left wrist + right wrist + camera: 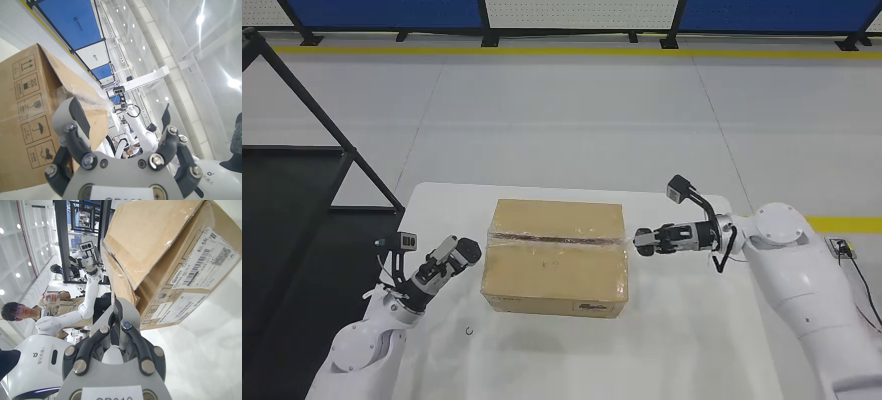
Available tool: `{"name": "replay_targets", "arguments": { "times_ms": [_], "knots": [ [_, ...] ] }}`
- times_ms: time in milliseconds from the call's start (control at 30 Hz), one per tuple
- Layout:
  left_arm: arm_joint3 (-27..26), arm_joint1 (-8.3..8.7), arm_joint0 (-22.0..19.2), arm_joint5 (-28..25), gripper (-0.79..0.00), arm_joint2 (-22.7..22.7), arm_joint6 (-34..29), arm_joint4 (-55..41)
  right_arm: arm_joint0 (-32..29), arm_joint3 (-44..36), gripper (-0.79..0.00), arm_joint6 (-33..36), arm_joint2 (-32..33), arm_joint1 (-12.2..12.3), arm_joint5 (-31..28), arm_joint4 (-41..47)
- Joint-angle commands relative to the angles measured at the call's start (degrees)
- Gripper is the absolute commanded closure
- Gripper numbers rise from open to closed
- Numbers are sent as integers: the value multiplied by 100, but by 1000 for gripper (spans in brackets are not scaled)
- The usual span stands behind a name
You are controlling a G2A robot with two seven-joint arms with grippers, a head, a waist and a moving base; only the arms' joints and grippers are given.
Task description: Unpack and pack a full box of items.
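At the middle of the white table point(692, 330) stands a closed brown cardboard box point(557, 255); what is inside cannot be seen. Near the box's front left corner lies a tiny dark thing point(471, 329), too small to tell. The right gripper point(640, 241), just beside the box's right end, is pinched tight on a clear tape strip point(113, 294) stretched from the top seam. The left gripper point(467, 250), spread wide and empty, is near the box's left end, not touching.
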Motion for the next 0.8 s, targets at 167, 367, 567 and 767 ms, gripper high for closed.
{"name": "replay_targets", "arguments": {
  "times_ms": [167, 367, 567, 767],
  "knots": [
    [34, 8, -41, 36, -785, 30, 53, 36, 209, 456, 0, 69, -200, -87, 69, 73],
    [47, 11, -80, 51, -785, 81, 87, 77, 365, 879, 0, 76, -360, -184, 118, 106],
    [81, 18, -107, 47, -785, 103, 102, 84, 470, 1189, 0, 53, -467, -274, 53, 150],
    [105, 25, -127, 45, -785, 121, 122, 95, 511, 1348, -28, 73, -571, -340, 73, 152]
  ]
}}
